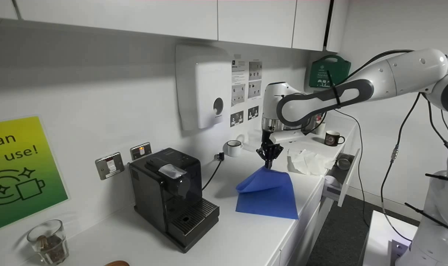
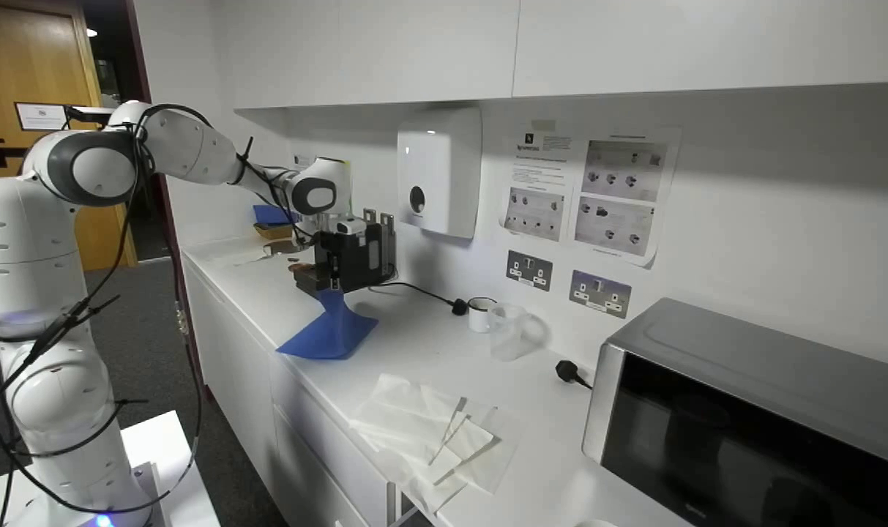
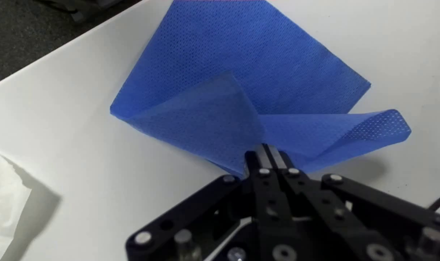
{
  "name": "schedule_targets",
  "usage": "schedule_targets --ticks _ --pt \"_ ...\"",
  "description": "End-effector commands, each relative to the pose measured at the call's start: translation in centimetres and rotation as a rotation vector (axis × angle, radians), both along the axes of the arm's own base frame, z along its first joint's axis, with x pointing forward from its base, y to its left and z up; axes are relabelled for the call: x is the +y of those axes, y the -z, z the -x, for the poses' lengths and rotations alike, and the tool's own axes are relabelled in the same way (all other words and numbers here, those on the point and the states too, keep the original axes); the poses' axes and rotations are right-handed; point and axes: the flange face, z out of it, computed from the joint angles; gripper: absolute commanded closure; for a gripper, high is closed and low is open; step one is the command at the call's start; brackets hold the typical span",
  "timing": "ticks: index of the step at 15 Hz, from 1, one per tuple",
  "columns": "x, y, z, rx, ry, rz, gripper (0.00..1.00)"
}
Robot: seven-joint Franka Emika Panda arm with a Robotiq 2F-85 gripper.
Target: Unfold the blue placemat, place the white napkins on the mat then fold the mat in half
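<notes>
The blue placemat (image 1: 266, 205) lies partly flat on the white counter, and its raised part rises in a peak to my gripper (image 1: 269, 166). In the wrist view my gripper (image 3: 266, 146) is shut, fingers together, on a pinch of the placemat (image 3: 234, 43); a loose flap droops to the right of the fingertips. The same tented shape of the mat (image 2: 330, 337) shows in an exterior view. White napkins (image 2: 458, 446) lie in a loose, overlapping heap on the counter, apart from the mat. Only a crumpled edge of the napkins (image 3: 4, 206) enters the wrist view.
A black coffee machine (image 1: 168, 192) stands beside the mat against the wall. A white mug (image 1: 234, 148) and clear jug (image 2: 507, 333) are near the wall, with a microwave (image 2: 736, 410) farther along. An open drawer (image 1: 340, 181) juts out below the napkins. The counter's front edge runs close by the mat.
</notes>
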Motion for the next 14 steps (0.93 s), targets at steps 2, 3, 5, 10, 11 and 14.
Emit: schedule_targets --ticks 2,3,5,10,11,14 --pt "0.0 -1.1 -0.3 -0.016 0.115 -0.143 1.00" --pt "0.1 -1.1 -0.4 -0.019 0.128 -0.163 1.00" --pt "0.1 -1.2 -0.6 -0.029 0.147 -0.190 1.00" --pt "-0.8 -2.0 -1.0 -0.083 0.146 -0.295 1.00" --pt "-1.5 -2.2 -1.0 -0.096 0.147 -0.332 1.00" --pt "-3.4 -2.4 -0.9 -0.134 0.150 -0.429 1.00"
